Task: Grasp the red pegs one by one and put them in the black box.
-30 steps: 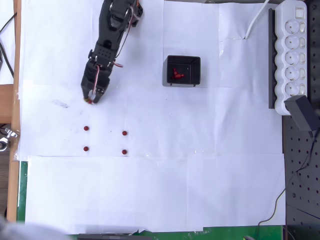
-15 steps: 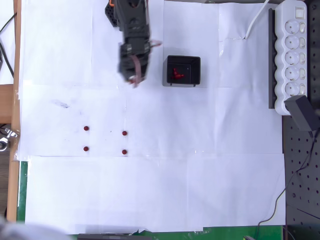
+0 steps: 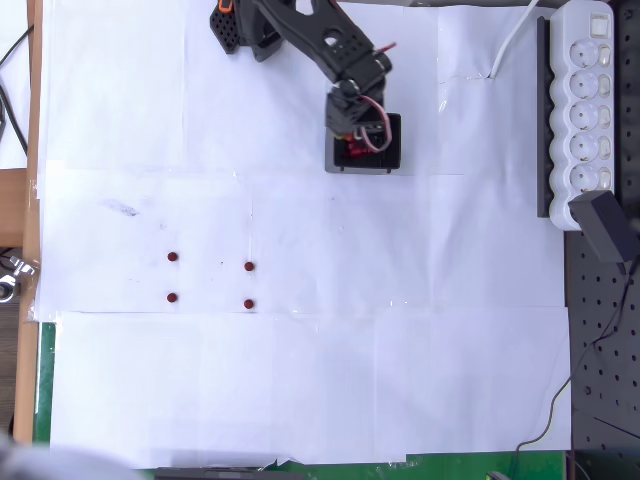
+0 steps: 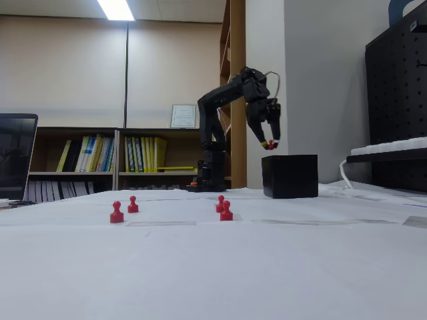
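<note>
Several red pegs stand on the white paper: two (image 3: pixel 172 257) (image 3: pixel 172 298) on the left and two (image 3: pixel 248 267) (image 3: pixel 248 304) to their right in the overhead view. In the fixed view they stand upright in the foreground (image 4: pixel 117 213) (image 4: pixel 226 211). The black box (image 3: pixel 392 162) sits at the upper middle, with red pegs (image 3: pixel 350 152) partly visible inside. My gripper (image 3: pixel 362 140) hovers over the box's left half. In the fixed view the gripper (image 4: pixel 270 144) hangs just above the box (image 4: pixel 289 177), shut on a red peg (image 4: pixel 271 145).
A white power strip (image 3: pixel 583 110) with a black adapter (image 3: pixel 608 228) lies along the right edge, beside a black pegboard (image 3: pixel 600 350). The arm's base (image 3: pixel 235 25) stands at the top. White paper (image 3: pixel 300 390) covers the table down to the front.
The arm has swung from the left side, above the pegs, rightward across the paper. The gripper now hangs over the black box. The pegs on the paper have not moved.
</note>
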